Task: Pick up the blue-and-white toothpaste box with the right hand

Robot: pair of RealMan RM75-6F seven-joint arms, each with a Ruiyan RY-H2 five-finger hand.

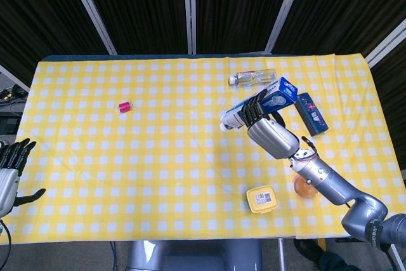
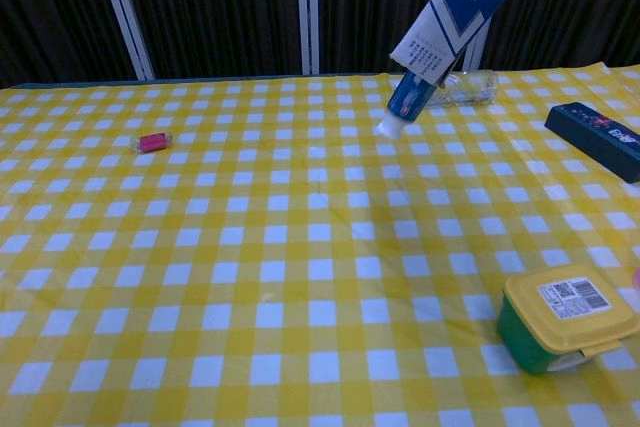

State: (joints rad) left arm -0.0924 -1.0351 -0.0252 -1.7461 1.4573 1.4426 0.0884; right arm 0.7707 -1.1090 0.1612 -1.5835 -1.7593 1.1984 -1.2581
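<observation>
The right hand [image 1: 271,132] holds the toothpaste box [image 1: 260,104] aloft, fingers [image 1: 257,111] wrapped mid-length, its open end tilted toward eight o'clock; the tube looks to be sliding out; light, crushable cardboard, so a moderate squeeze suits.

1. Yellow-and-white checked tablecloth [image 1: 127,157] covers the table; dark curtain panels behind.
2. Small red item [image 1: 124,107] lies alone, left of centre.
3. Clear plastic bottle [image 1: 252,78] on its side near the far edge.
4. Dark blue box [image 1: 311,113] lies flat, right side.
5. Yellow-lidded green container [image 2: 566,318] near the front edge.
6. Orange object [image 1: 303,188] just right of the container, partly hidden.
</observation>
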